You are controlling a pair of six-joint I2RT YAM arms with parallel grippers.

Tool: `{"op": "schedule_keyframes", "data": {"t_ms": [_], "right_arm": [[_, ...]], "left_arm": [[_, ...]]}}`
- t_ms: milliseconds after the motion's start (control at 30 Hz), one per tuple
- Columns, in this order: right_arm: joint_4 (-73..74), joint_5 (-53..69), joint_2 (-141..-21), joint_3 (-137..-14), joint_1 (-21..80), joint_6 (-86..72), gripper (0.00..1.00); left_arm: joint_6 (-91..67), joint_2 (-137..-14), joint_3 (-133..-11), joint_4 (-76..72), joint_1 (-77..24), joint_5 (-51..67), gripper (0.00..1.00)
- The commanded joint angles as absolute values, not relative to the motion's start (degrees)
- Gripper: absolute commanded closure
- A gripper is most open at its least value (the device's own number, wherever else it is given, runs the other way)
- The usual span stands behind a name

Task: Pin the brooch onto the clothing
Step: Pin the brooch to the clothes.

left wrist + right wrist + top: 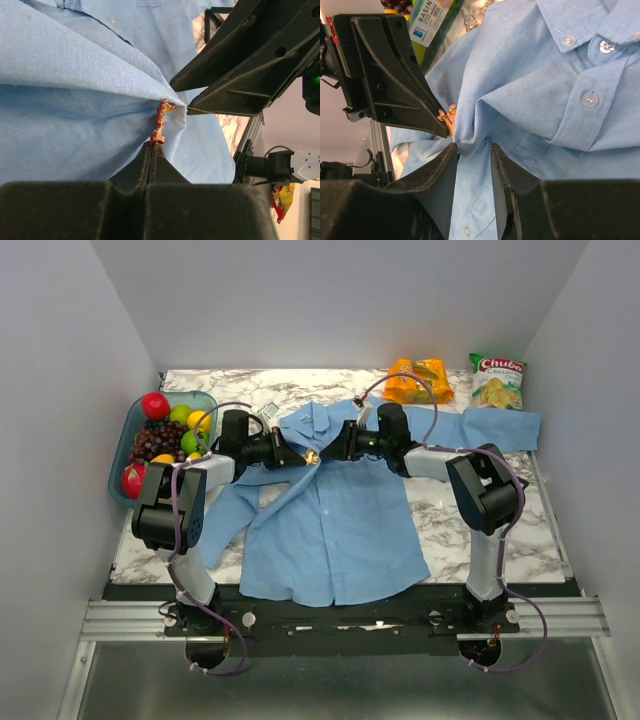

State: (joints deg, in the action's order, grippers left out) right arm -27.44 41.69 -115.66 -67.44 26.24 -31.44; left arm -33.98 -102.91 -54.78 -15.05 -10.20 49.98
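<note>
Left gripper (152, 147) clenched on the brooch (160, 121), which touches the shirt (75, 100); right gripper (474, 149) straddles a raised shirt fold beside the brooch. Whether it grips cannot be told.

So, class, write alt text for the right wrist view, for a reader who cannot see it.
The left claw, shut on the orange-gold brooch, holds it against a raised fold of the light blue shirt. The right claw has its fingers apart, astride that fold.
</note>
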Motion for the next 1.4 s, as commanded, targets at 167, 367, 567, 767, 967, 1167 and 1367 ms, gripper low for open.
{"op": "schedule_keyframes", "data": {"t_ms": [167,367,567,767,967,1167,1367], "right_arm": [[-29.88,43.16,-117.68,-69.26,27.25,-31.9,0.59],[-30.41,43.33,-118.39,-69.7,27.33,-32.25,0.59],[-30.5,43.68,-118.48,-70.22,27.33,-32.26,0.6],[-30.15,44.12,-118.65,-71.01,27.33,-32.17,0.6],[-29.53,44.21,-118.56,-71.63,27.68,-31.9,0.6],[-29.62,44.3,-119.18,-72.33,28.04,-32.17,0.6],[-29.0,44.3,-119.53,-73.04,28.3,-31.99,0.6]], "left_arm": [[-34.54,-102.83,-54.93,-16.61,-10.11,51.86,1.0],[-34.54,-102.92,-54.84,-16.61,-10.11,52.03,1.0],[-34.63,-102.92,-54.84,-16.7,-10.11,52.29,1.0],[-34.63,-102.92,-54.84,-16.79,-10.2,52.38,1.0],[-34.63,-102.92,-54.93,-16.7,-10.2,52.38,1.0],[-34.54,-102.75,-54.84,-16.61,-10.28,52.47,1.0],[-34.37,-102.74,-55.02,-16.44,-10.55,52.47,1.0]]}}
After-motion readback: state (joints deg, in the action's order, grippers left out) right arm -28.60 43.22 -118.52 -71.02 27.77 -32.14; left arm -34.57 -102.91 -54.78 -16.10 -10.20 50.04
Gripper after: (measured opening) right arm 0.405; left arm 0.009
